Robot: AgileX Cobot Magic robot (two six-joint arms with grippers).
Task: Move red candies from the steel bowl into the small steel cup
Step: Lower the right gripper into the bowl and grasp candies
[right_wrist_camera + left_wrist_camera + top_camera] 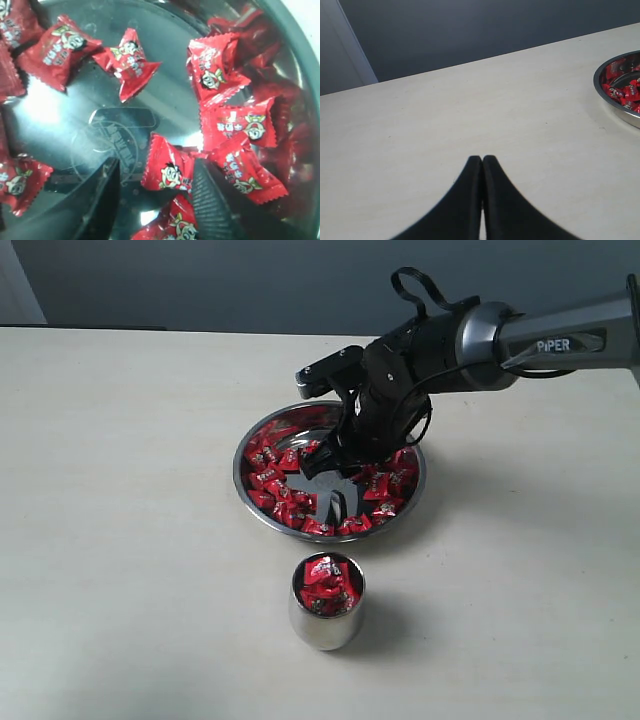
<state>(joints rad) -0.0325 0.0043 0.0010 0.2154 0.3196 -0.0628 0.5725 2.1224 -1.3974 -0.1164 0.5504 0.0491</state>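
**A:** Cup first: where does it stand?

**B:** Upright on the surface, near the bowl but not touching it. Candies fill it to the brim.

**A:** And the other candies?

**B:** They lie in the bowl, mostly crowded along its wall. Bare steel shows in the middle of the bottom.

**A:** What about the right tool?

**B:** It reaches down into the bowl with its jaws partly open. The right wrist view shows one candy lying flat on the bottom between the fingers, not pinched.

**A:** And the left tool?

**B:** Its fingers are pressed together with nothing between them. It hangs over bare surface, well apart from the bowl, whose rim shows only at the edge of the left wrist view.
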